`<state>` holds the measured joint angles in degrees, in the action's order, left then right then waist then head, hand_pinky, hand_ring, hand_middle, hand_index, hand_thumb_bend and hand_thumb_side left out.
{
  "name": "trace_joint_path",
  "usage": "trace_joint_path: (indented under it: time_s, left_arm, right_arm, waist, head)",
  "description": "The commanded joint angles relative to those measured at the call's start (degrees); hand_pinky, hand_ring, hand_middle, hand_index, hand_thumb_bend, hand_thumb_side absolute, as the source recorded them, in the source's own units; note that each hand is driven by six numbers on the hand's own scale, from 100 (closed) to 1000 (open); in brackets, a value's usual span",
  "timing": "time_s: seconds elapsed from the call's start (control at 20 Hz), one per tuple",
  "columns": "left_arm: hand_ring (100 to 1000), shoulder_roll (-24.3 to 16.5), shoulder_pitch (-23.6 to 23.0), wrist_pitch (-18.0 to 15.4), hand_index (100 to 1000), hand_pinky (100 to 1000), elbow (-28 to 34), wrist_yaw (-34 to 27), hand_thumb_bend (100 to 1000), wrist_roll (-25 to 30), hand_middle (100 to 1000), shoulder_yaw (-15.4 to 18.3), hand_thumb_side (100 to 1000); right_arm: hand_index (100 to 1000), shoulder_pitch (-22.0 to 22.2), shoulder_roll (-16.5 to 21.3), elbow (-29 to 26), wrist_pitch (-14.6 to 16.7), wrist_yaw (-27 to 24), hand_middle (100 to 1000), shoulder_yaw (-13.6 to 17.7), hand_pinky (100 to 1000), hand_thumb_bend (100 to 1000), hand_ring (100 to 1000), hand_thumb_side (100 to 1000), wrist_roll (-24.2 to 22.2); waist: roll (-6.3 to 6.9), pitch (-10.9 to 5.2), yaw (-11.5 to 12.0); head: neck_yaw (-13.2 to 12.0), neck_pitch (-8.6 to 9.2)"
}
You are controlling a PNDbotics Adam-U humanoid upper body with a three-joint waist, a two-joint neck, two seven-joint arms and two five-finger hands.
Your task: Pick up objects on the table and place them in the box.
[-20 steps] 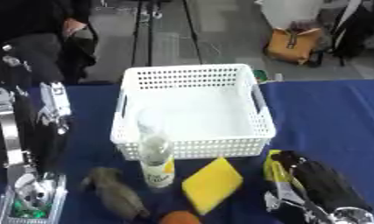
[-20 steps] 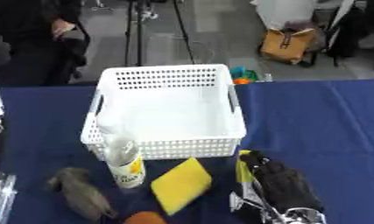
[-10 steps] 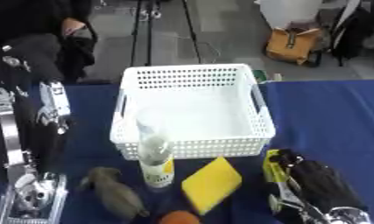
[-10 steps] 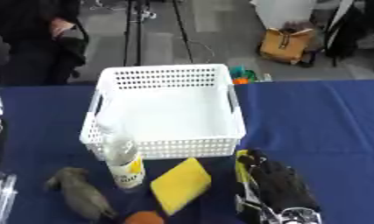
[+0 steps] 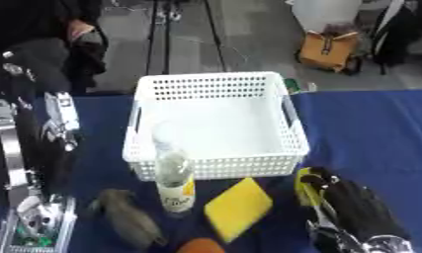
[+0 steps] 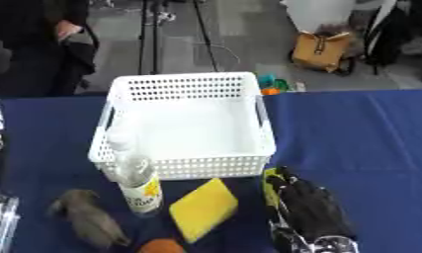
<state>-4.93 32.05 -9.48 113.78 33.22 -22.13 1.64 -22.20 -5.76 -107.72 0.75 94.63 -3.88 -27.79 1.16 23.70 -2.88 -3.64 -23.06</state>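
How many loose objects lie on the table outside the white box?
5: bottle upright at the white box's front wall, yellow sponge beside it, grey object at left, orange thing cut off below, yellow object at the right hand.

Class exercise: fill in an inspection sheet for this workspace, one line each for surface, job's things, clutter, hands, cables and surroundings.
Surface: table under dark blue cloth.
Job's things: white basket, nothing inside; clear bottle upright at its near wall; yellow sponge; grey-brown soft object; orange object at the near edge; yellow object at the right hand.
Clutter: small green and orange things behind the basket.
Hands: right hand right of the sponge, holding nothing; left hand nothing seen, only the left arm.
Cables: thin white cable on the floor by the tripod legs.
Surroundings: grey floor, tan bag, tripod legs.
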Motion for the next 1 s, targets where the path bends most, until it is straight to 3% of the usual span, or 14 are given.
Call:
trace_joint_path:
  time_s: [0.05,0.2,0.4,1.0]
  left_arm:
    - [711,-0.2,0.5,0.0,746,743,0.8,0.1,100,-0.1,674,0.2,752]
    - [710,-0.3,0.4,0.0,746,744,0.8,0.1,100,-0.1,674,0.2,753]
    - [710,-0.4,0.4,0.1,747,747,0.8,0.2,100,-0.1,674,0.2,751]
    - [717,-0.4,0.2,0.2,747,748,0.8,0.4,100,-0.2,674,0.3,753]
  right_arm:
    - [646,-0.1,0.4,-0.2,0.0,-2.2,429,0.0,100,100,564,100,1.3]
    - [560,-0.7,0.6,-1.8,-0.1,-4.0,393,0.0,100,100,546,100,1.8]
    - [512,-1.0,0.8,-3.5,-0.6,-5.7,360,0.3,100,100,519,100,1.8]
    - [471,-2.1,1.2,-6.8,-2.1,-8.4,330,0.8,100,100,500,100,2.9]
  waist:
    - [0.11,-0.95,-0.1]
    - [0.12,-1.26,-0.4]
    - [0.15,-1.61,-0.7]
    - [-0.01,-2.20,-1.0]
  head:
    - [-0.3,0.35]
    - [-0.7,0.05]
    - [-1.0,-0.14]
    - [-1.3,-0.44]
